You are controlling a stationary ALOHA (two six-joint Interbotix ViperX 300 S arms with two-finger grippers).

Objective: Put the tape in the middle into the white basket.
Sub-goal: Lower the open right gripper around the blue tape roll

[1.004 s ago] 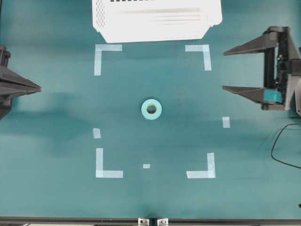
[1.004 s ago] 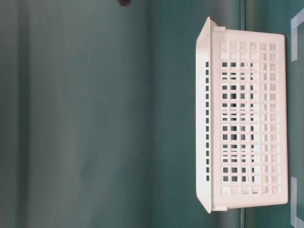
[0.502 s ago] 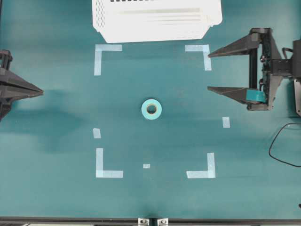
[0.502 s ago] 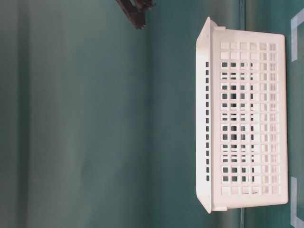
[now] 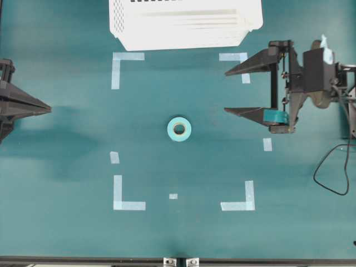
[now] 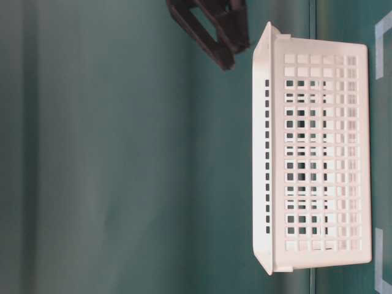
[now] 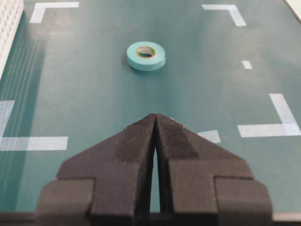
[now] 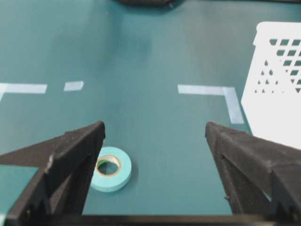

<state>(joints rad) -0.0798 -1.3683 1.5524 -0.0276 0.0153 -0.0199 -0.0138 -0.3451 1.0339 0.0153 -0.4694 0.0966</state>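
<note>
Right claw (image 5: 225,92) stands released at the right of the table (image 5: 67,233), its two black wedge fingers spread wide and pointing left toward the tape (image 5: 179,129), well apart from it; left claw (image 5: 49,108) sits clenched at the left edge, its foam-faced fingers pressed tip to tip in the left wrist view. Tape lies flat at the middle of the pale corner marks (image 5: 123,62), its round hole facing straight up, so it has no long axis across the table: a smooth light-teal ring with a tan core. Basket (image 5: 183,22) sits at the far edge, glossy white plastic. The table-level view shows its gridded, perforated side; only the overhead shows its ribbed bottom.
</note>
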